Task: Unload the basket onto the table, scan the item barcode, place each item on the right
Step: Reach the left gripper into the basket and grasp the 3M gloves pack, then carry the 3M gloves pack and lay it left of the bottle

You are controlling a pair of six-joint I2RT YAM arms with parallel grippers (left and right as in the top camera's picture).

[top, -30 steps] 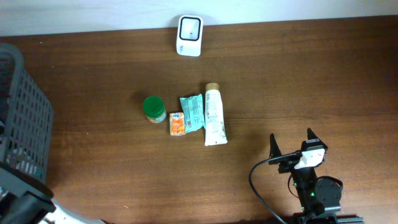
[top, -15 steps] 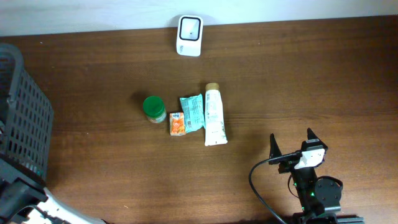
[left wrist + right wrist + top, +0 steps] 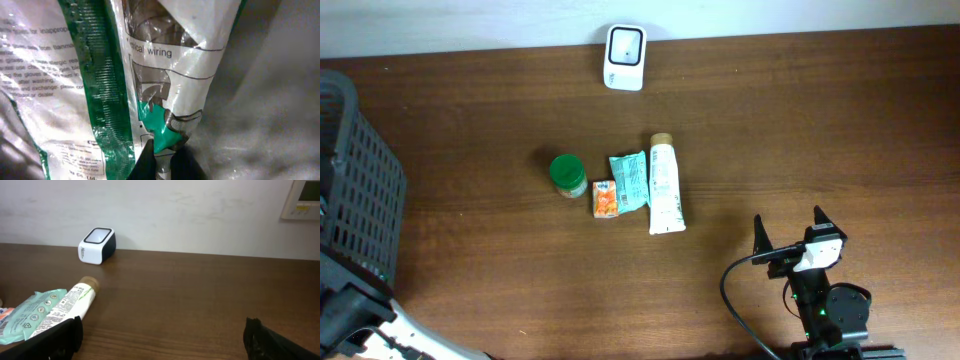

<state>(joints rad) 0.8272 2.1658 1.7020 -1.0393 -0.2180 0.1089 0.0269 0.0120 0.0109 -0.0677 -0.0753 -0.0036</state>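
1. Glove packet (image 3: 167, 107), clear film with green and white print, is filling the left wrist view. The left gripper (image 3: 163, 161) is pinching the packet's near edge, jaws closed tight on the film. The overhead view is not showing the packet, so I am judging it to be lying down in the basket (image 3: 360, 190) at the left.
2. I am reading this as the pick-up step: the packet is gripped but not yet lifted.
3. The next move is calling for a lift clear of the basket wall, then a carry to the white scanner (image 3: 624, 44) at the far edge. No barcode is showing here, so the packet is likely needing a turn on the way.
4. The right gripper (image 3: 790, 232) is sitting wide open and empty at the near right, well apart from everything.
5. A green-lidded jar (image 3: 567, 172), orange carton (image 3: 604, 198), teal wipes pack (image 3: 630, 180) and tube (image 3: 665, 185) are clustering mid-table. Bare wood at the far left is offering the open route.
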